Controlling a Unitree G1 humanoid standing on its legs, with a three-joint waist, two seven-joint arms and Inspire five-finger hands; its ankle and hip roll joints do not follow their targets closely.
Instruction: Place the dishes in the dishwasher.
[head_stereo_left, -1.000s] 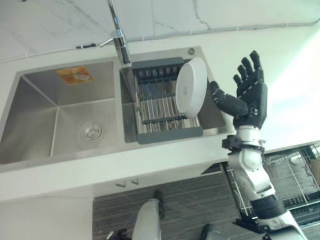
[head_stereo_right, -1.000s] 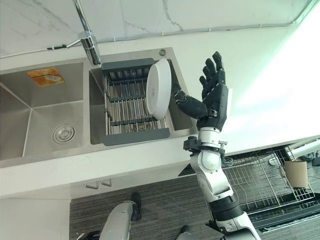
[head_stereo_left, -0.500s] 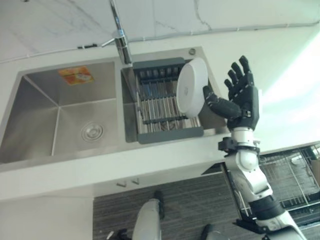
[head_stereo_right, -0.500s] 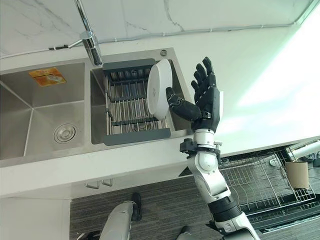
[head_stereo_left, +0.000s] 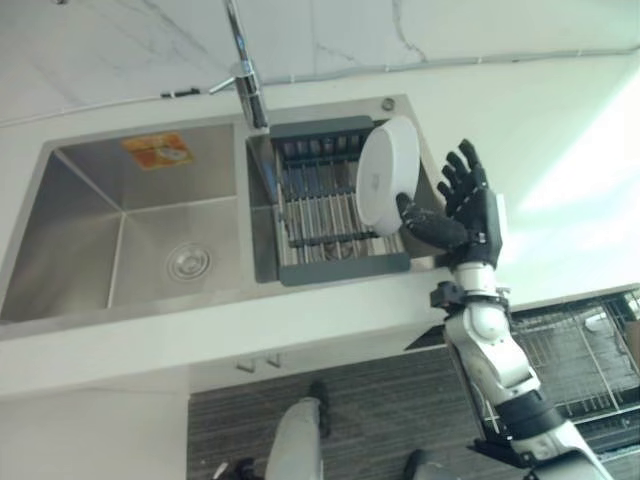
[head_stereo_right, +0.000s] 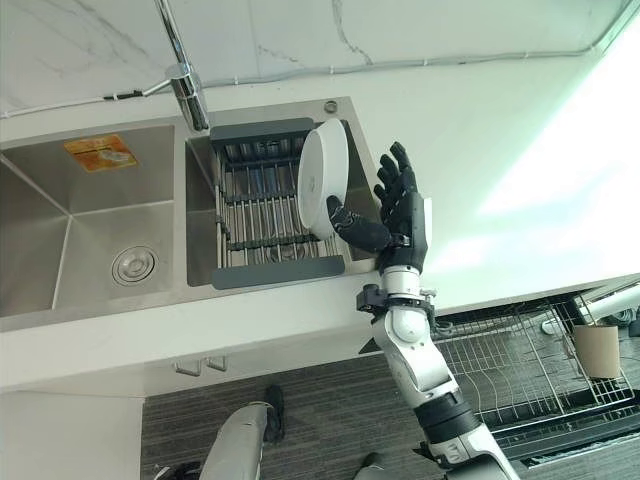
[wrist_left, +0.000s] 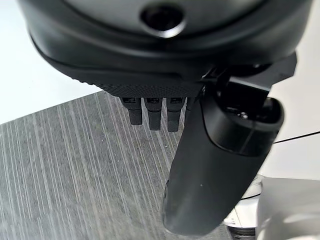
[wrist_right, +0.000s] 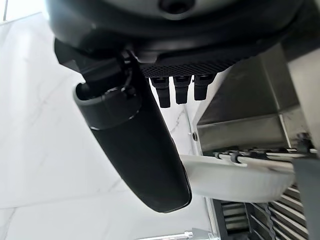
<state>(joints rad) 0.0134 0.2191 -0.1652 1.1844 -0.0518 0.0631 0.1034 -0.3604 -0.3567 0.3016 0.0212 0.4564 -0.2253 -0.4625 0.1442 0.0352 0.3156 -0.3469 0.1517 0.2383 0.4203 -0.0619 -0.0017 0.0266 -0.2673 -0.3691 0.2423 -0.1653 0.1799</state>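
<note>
A white plate (head_stereo_left: 385, 175) stands on edge at the right end of a grey dish rack (head_stereo_left: 320, 205) in the right sink basin. My right hand (head_stereo_left: 472, 212) is open just right of the plate, palm toward it and fingers straight. Its thumb (head_stereo_right: 352, 228) reaches in at the plate's lower right rim; whether it touches I cannot tell. In the right wrist view the thumb (wrist_right: 137, 145) reaches only the plate's left end. The dishwasher's pulled-out wire rack (head_stereo_right: 515, 370) sits low at the right. My left hand (wrist_left: 220, 165) hangs open over the grey floor.
The empty left sink basin (head_stereo_left: 140, 230) has a drain and an orange sticker. A tall faucet (head_stereo_left: 246, 75) rises behind the rack. White counter (head_stereo_left: 560, 150) runs to the right. A brown cup (head_stereo_right: 590, 347) stands in the dishwasher rack.
My right hand has come down and to the left, still right beside the plate, thumb now at its lower rim. The plate has not moved.
</note>
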